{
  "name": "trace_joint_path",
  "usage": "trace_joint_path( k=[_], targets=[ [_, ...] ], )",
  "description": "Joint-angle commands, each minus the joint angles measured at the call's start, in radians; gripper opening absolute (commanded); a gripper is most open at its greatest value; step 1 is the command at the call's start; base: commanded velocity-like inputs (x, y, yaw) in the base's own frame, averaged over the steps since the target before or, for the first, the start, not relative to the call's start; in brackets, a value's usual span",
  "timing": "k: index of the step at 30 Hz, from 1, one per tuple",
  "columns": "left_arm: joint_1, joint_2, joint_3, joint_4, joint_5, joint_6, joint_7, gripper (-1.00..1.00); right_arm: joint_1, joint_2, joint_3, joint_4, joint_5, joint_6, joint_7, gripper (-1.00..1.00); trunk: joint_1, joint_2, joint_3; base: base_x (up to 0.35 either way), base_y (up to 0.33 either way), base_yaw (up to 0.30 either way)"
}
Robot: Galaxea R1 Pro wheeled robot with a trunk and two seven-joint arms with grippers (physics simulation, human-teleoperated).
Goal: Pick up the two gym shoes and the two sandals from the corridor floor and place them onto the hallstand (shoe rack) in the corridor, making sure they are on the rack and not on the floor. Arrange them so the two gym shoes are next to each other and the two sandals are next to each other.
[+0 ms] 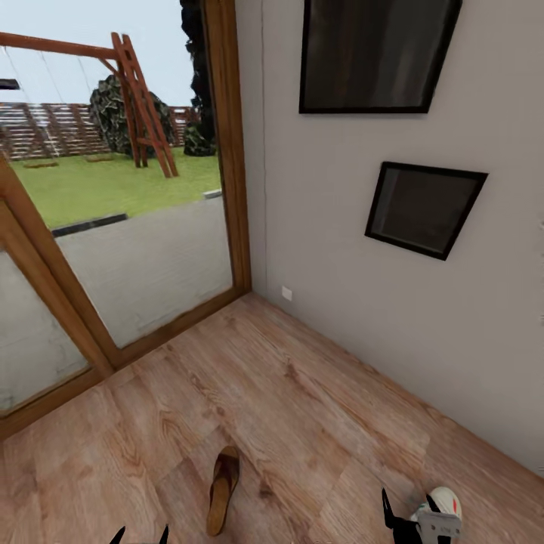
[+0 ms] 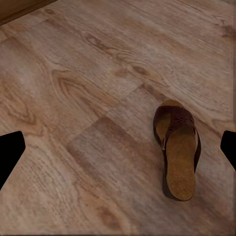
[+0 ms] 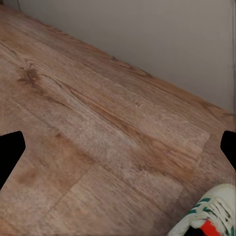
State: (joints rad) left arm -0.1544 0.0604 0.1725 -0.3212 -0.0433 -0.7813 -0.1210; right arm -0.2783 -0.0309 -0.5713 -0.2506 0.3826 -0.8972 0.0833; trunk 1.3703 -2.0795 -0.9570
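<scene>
sandal (image 1: 223,489): one brown sandal flat on the corridor floor (image 1: 302,393), sole down, low in the head view between the two arms; it also sits in the left wrist view, strap and tan footbed clear, nothing touching it
gym shoe (image 1: 444,502): white toe with a red patch at the lower right of the head view, just beside the right gripper (image 1: 408,521); the right wrist view catches its laced toe with green stripes, on the floor near the wall (image 1: 393,302)
other two shoes, hallstand: can't place them from here
left gripper (image 1: 140,536): two dark fingertips at the bottom edge, spread apart, nothing between them — jaws open
right gripper state: fingers spread, wrist view shows bare floor between them, so open and empty; the shoe is off to one side, not between the jaws
surroundings: corner of the room, glass door (image 1: 128,249) with wood frame to the left, two dark frames on the wall
stage (my read): nothing picked yet, all placement left
risk 1: sandal is thin and flat — a top-down pinch may scrape the floor or slide it away
risk 2: right gripper is offset from the gym shoe; closing now would nudge it toward the wall
risk 3: rack out of sight, so carrying means turning the base, and a weak grip could drop a shoe
</scene>
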Motion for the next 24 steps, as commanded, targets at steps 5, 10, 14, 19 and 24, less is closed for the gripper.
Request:
trace_joint_path(
  k=[5,10,14,19,24],
  targets=[
    [-0.001,-0.001,0.009,0.001,-0.004,-0.003,-0.008,1.00,-0.001,0.000,-0.009,0.001,0.002,-0.003,0.009,1.00,0.000,0.000,-0.001,-0.059,0.000,-0.177],
    [-0.001,-0.001,0.009,-0.001,-0.004,-0.003,-0.008,1.00,-0.001,0.000,-0.008,0.001,0.002,-0.003,0.009,1.00,0.000,0.000,-0.001,-0.010,0.000,-0.240],
    [-0.001,-0.001,0.008,-0.004,-0.005,-0.003,-0.009,1.00,-0.001,0.001,-0.008,0.001,0.003,-0.003,0.009,1.00,0.000,0.000,-0.001,-0.001,0.000,-0.094],
    [-0.008,0.000,0.009,-0.005,-0.007,0.007,-0.009,1.00,-0.001,0.004,-0.006,0.000,0.005,0.001,0.011,1.00,0.000,0.000,-0.001,0.000,0.000,-0.019],
    [-0.036,-0.004,0.009,-0.010,-0.011,0.031,-0.008,1.00,-0.002,0.010,-0.002,-0.052,0.036,0.045,0.013,1.00,0.000,0.000,-0.001,0.000,0.000,-0.003]
  ],
)
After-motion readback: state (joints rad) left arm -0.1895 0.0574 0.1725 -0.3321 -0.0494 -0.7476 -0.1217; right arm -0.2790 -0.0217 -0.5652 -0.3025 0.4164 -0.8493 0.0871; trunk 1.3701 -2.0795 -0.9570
